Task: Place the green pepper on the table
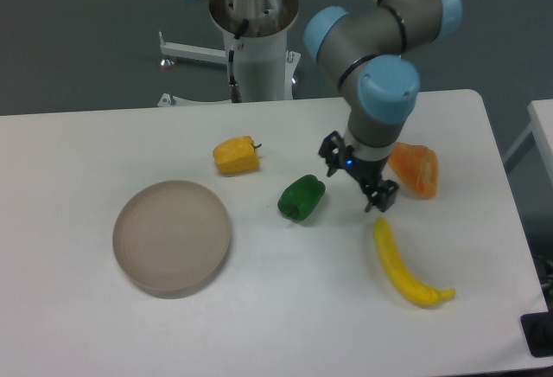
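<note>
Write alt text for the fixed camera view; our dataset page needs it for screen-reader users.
A green pepper lies on a white table, the robot's end effector just right of it, empty. Around them: yellow pepper, orange pepper, banana, round plate.

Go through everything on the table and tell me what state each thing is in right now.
Glossy dark green bell pepper: lying on the white table, free.
Yellow bell pepper: on its side.
Orange pepper: resting, partly behind the arm.
Long yellow banana: lying flat.
Round grey-beige plate: empty.
Black gripper: jaws open, holding nothing.

green pepper (301, 198) on table (78, 325), fingers (380, 197) apart
</note>
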### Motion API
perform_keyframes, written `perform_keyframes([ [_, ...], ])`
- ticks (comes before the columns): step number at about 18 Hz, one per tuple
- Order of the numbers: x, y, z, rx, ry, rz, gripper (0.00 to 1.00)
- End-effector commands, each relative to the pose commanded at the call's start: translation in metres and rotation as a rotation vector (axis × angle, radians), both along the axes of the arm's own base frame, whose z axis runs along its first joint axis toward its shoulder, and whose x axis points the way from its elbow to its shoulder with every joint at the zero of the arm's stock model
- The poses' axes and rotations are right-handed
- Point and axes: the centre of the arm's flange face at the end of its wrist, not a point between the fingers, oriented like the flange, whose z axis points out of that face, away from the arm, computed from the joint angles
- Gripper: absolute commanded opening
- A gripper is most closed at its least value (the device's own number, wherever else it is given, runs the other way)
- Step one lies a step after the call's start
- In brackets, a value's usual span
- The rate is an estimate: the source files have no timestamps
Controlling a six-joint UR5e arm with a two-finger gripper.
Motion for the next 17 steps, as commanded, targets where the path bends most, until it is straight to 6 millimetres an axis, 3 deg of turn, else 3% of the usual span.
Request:
perform_keyframes([
  [3, -0.0057, -0.006, 0.0076, 0.007, 0.011, -0.003, 1.0],
  [17, -0.0089, -0.0118, 0.0008, -0.028, 0.026, -0.031, 1.0],
])
